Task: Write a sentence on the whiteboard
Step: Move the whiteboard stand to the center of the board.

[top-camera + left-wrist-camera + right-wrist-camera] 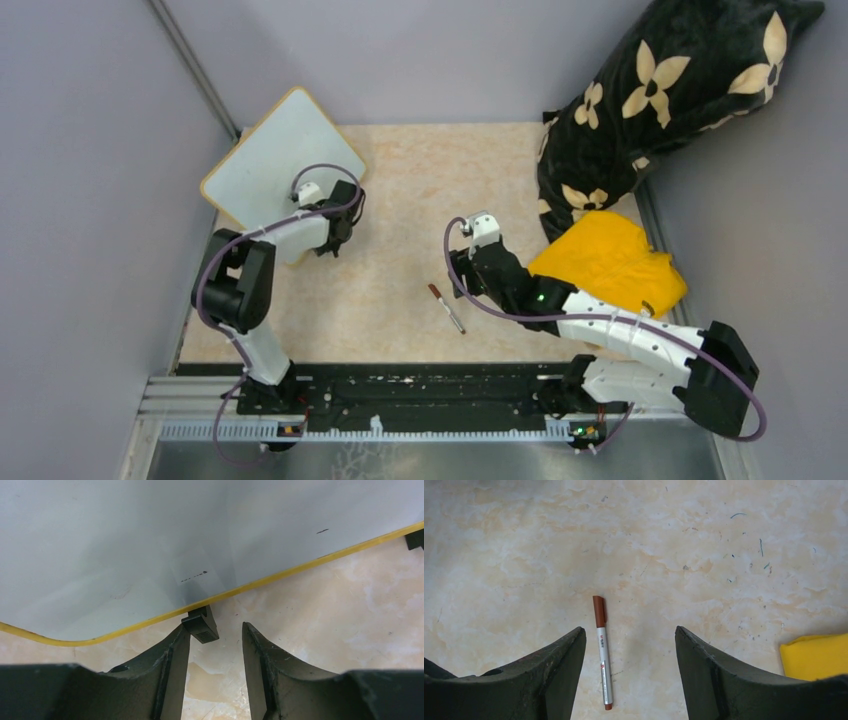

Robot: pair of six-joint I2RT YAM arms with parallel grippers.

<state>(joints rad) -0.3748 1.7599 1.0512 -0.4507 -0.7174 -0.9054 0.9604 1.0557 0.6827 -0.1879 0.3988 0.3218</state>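
hidden under the left arm: the near corner of the whiteboard, at the far left corner of the table. cut off on three sides in the left wrist view, with only one yellow-framed edge and a rounded corner on show. under that edge a small black foot, and part of another at the right border. on the white face just two short dark marks, too small to read as letters. black flowered cushion clipped by the top border, yellow cloth partly under the right arm.

left gripper: parted about halfway, bare table between the fingers, nothing grasped. tip of one finger right at the black foot. touching or just short of it, cannot tell.

right gripper: spread wide, released, holding nothing. below it a brown-capped marker flat on the table, seen between the fingers and nearer one of them, not touched by either.
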